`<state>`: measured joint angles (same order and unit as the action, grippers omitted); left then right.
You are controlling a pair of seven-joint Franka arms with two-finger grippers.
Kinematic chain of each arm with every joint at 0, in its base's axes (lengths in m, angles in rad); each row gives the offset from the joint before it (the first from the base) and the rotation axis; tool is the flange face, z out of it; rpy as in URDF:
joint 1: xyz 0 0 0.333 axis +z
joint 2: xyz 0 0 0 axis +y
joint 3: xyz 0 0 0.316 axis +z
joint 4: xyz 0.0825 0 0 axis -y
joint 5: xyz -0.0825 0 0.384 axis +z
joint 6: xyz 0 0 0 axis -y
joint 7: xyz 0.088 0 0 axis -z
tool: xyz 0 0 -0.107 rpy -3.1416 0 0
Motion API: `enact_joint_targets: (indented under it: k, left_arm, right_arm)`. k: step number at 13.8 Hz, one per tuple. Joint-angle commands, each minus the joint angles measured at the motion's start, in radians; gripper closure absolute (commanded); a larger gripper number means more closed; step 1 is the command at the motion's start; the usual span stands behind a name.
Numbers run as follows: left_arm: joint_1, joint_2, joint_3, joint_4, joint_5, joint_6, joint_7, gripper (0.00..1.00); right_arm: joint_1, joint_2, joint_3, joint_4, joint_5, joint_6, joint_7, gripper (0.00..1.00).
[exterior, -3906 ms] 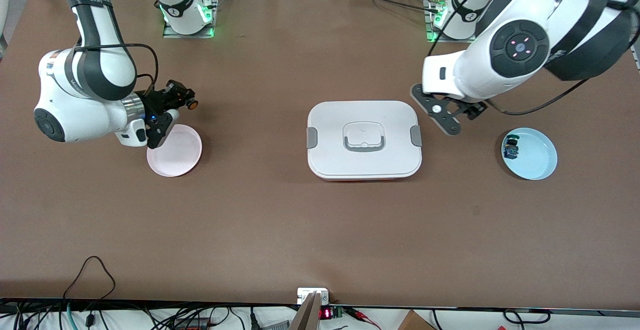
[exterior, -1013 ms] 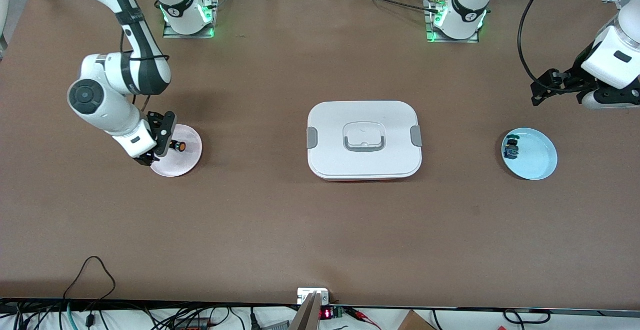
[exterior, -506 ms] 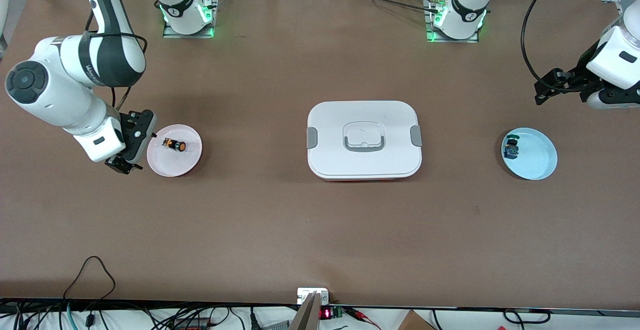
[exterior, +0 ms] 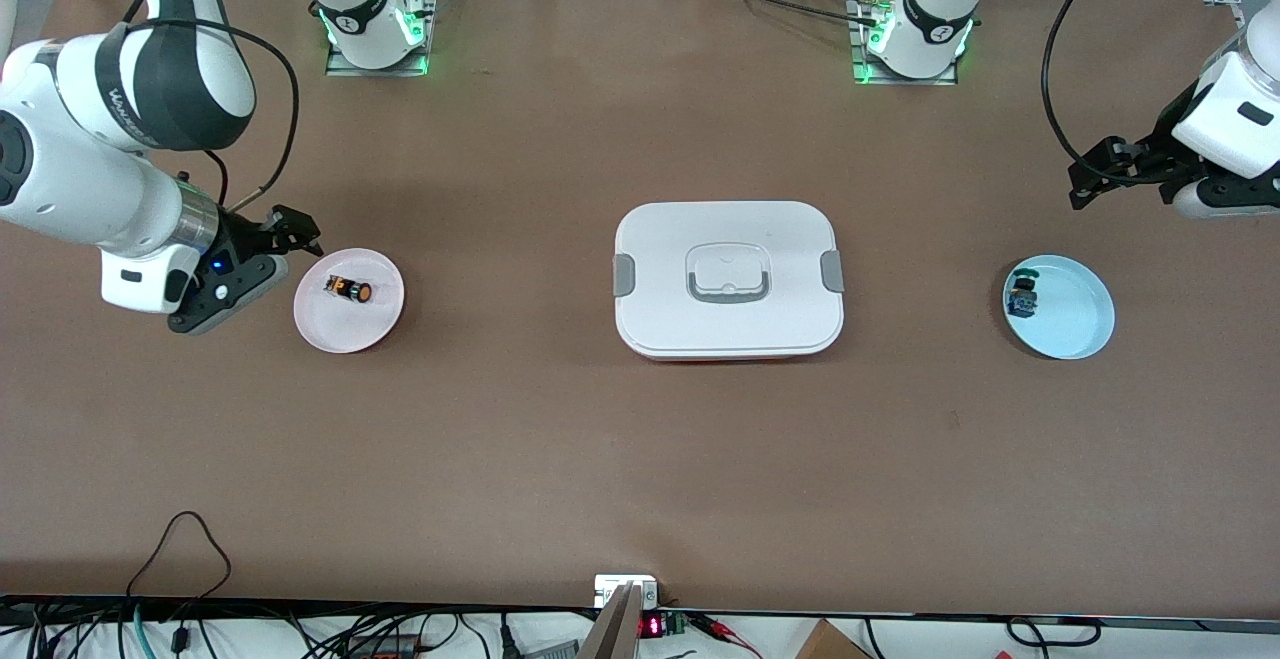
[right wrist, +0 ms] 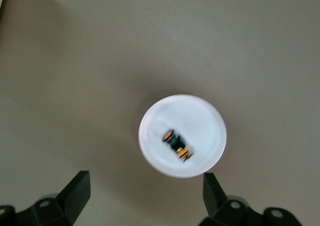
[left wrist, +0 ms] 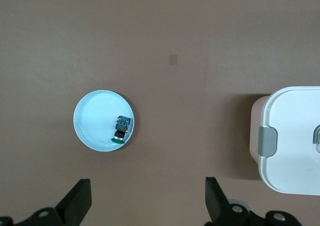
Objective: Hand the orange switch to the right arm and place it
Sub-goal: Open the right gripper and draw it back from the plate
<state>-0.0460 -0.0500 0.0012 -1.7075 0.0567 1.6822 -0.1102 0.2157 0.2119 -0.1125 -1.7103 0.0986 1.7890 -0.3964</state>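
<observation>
Front view. The orange switch (exterior: pixel 347 289) lies on its side in the pink plate (exterior: pixel 375 324), its orange end pointing toward the white box (exterior: pixel 728 334) at table centre. The plate sits at about 9 o'clock from the box, toward the right arm's end of the table. The right gripper (exterior: pixel 285 226) hangs over bare table just beside the plate's rim, at roughly 10 o'clock from the switch, holding nothing. In the right wrist view, its two fingertips (right wrist: pixel 76 190) stand wide apart, with the plate (right wrist: pixel 205 118) and switch (right wrist: pixel 176 144) visible between and past them.

The blue plate (exterior: pixel 1085 324) sits at about 3 o'clock from the box, toward the left arm's end, and carries a blue switch (exterior: pixel 1021 296) near its rim. The left arm waits: the left gripper (exterior: pixel 1090 179) hangs over bare table at roughly 1 o'clock from the blue plate, well apart from it. In the left wrist view, its fingertips (left wrist: pixel 80 202) are spread wide and empty, with the blue plate (left wrist: pixel 90 121) and blue switch (left wrist: pixel 121 129) in sight.
</observation>
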Motion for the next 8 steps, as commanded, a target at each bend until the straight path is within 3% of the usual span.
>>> enact_joint_targets:
  k: [1, 6, 8]
  left_arm:
    - [0.008, -0.014, -0.006, -0.007, -0.020, -0.015, -0.002, 0.00]
    - [0.003, -0.011, -0.006, 0.005, -0.020, -0.022, -0.003, 0.00]
    - [0.003, -0.011, -0.006, 0.005, -0.020, -0.022, -0.003, 0.00]
  right_arm:
    - [0.002, -0.011, -0.001, 0.058, 0.000, -0.094, 0.163, 0.00]
    - [-0.012, -0.009, -0.055, 0.061, -0.002, -0.037, 0.180, 0.00]
    - [-0.027, -0.006, -0.073, 0.086, 0.001, -0.039, 0.274, 0.00]
